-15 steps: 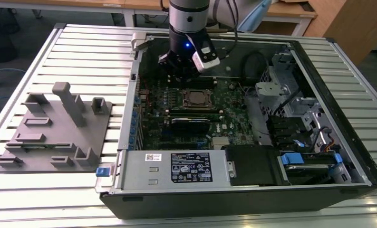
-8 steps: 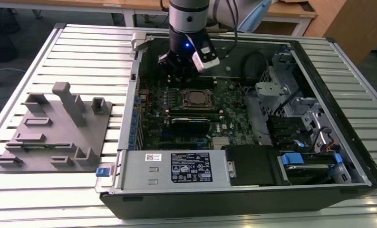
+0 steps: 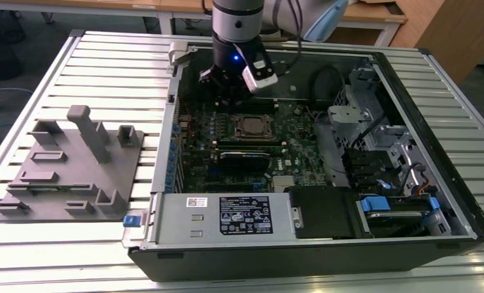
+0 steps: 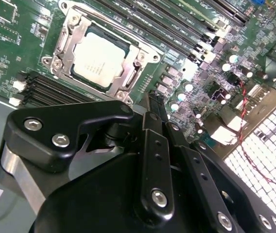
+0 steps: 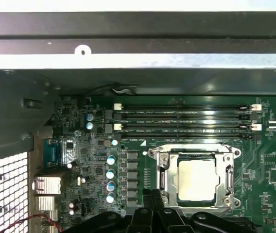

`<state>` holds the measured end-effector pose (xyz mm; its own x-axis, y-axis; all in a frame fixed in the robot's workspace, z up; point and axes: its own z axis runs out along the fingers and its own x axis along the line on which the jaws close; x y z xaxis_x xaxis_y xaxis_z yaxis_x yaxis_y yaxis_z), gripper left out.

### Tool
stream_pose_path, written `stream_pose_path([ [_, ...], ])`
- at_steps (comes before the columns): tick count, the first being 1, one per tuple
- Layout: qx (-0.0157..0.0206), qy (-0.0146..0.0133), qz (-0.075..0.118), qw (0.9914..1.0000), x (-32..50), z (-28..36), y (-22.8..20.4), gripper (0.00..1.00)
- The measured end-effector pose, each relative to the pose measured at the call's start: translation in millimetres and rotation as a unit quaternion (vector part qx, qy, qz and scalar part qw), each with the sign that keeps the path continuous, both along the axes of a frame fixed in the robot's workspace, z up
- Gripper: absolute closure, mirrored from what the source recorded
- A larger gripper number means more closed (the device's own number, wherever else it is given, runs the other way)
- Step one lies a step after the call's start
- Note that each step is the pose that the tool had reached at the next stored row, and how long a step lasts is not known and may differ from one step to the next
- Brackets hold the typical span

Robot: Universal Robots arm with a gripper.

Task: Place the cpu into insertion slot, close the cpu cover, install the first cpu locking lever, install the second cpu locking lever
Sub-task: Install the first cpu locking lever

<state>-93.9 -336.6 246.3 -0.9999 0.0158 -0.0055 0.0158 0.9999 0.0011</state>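
Note:
The cpu (image 4: 98, 59) (image 5: 198, 179) lies flat in the insertion slot (image 3: 256, 127) on the green motherboard, its dull silver top showing. The cpu cover (image 4: 73, 35) (image 5: 163, 177) is down around it, a silver frame with the chip in its window. The locking levers along the socket's sides lie down. My gripper (image 5: 153, 195) (image 4: 158, 104) hangs above the board just beside the socket, on its side toward the case's rear wall, with its black fingers shut and nothing held. In the exterior view the gripper (image 3: 227, 85) is over the far part of the open case.
Memory slots (image 5: 181, 119) run along both sides of the socket. The case wall (image 5: 138, 53) and rear grille (image 5: 4, 189) are close by. A power supply (image 3: 225, 215) and drive cage (image 3: 388, 165) fill the near and right parts of the case. A grey fixture (image 3: 71, 168) sits at the exterior view's left.

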Motion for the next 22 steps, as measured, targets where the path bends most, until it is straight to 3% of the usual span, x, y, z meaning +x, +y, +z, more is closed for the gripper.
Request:
stream_pose_path([
  [4, 0.0, 0.0001, 0.0, 1.0, -1.7, 0.0, 0.0, 0.89],
  [6, 0.002, 0.0001, 0.0, 1.0, -2.0, 0.0, -0.1, 0.89],
  [8, 0.0119, 0.0, 0.0, 0.99993, -2.4, 0.0, -0.4, 0.89],
  [12, 0.0354, 0.0, 0.0, 0.99937, -3.3, 0.0, -1.4, 0.89],
  [14, 0.0418, 0.0, 0.0, 0.99913, -4.4, 0.0, -1.9, 0.89],
  [19, 0.0441, -0.0001, 0.0, 0.99903, -6.8, -0.1, -2.0, 0.89],
  [22, 0.0441, -0.0001, 0.0, 0.99903, -12.8, 0.0, -2.1, 0.89],
])
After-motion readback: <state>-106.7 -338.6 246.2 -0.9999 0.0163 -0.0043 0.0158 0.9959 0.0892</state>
